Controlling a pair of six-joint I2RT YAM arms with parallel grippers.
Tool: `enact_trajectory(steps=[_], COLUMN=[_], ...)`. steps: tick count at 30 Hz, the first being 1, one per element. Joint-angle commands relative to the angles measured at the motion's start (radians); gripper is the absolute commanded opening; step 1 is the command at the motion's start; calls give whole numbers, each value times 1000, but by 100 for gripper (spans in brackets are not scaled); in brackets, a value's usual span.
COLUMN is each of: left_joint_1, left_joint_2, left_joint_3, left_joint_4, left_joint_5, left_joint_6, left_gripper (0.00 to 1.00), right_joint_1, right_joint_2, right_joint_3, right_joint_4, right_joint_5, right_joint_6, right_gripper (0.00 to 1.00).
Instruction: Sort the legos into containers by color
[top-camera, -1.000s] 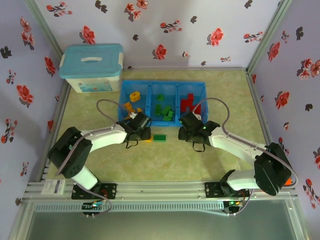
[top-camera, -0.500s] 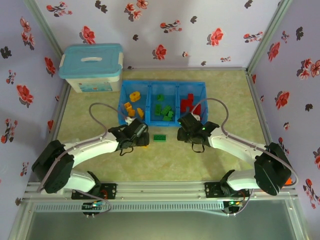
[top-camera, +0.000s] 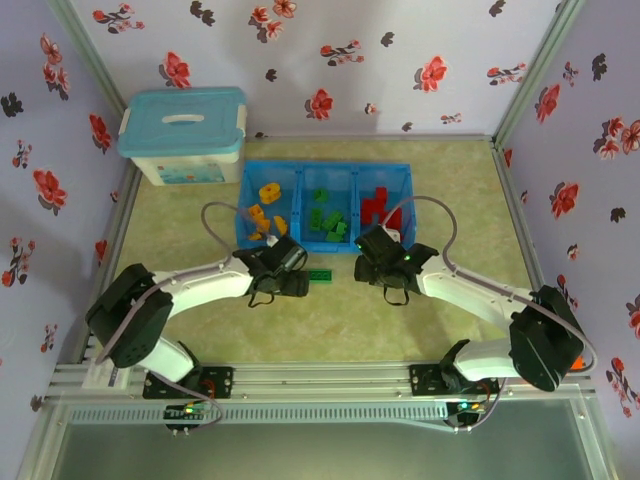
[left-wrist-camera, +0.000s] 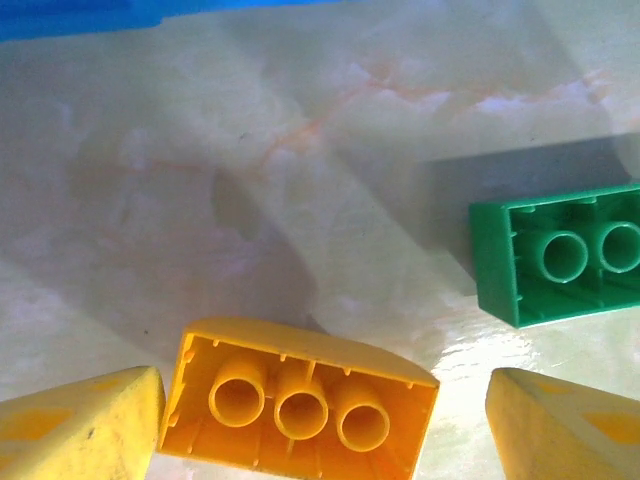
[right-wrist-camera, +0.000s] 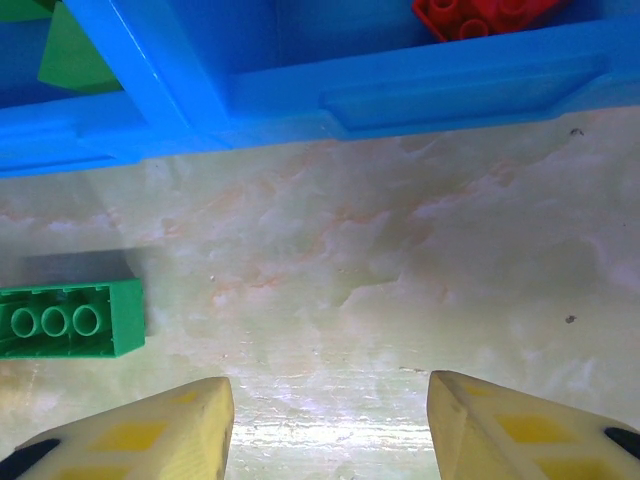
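Pale table (top-camera: 330, 330) holds 2 legos (top-camera: 320, 275) just before the blue tray (right-wrist-camera: 450, 95). I see the orange brick (left-wrist-camera: 300, 400), long side across, between my left gripper's (left-wrist-camera: 325, 420) spread jaws; right gripper (right-wrist-camera: 330, 420) spread too, empty.

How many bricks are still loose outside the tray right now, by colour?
Orange-yellow brick: 1
Green brick: 1
Total outside the tray: 2
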Motion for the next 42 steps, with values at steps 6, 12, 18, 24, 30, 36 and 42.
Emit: enact_trajectory(steps=[6,12,18,24,30,36,42], left_joint_1=[-5,-5,-5,-5,-5,-4,32], left_joint_2=[57,51,78,109,120,95,17], left_joint_3=[51,48,52,71,87,99,107], left_joint_4=[-83,-90,-71,-63,-71,-102,-128], left_joint_5=[-10,-9,-4,-4,-8,-30,-44], left_joint_6=[43,49,56,69,76,78,78], left_gripper=[84,86,84,81,72,63,62], right_joint_1=[7,7,8,7,8,7,7], right_joint_2=[-1,2,1,-7,-9,-11,-9], right_joint_3=[-1,-13,-21,-30,-38,-41,-43], right_joint_4=[-8,6,9,8,9,11,15], right_joint_5=[23,20,18,21,22,24,24], right_joint_6=[23,31,35,37,40,39,41], right_gripper=[54,53,53,53,53,53,53])
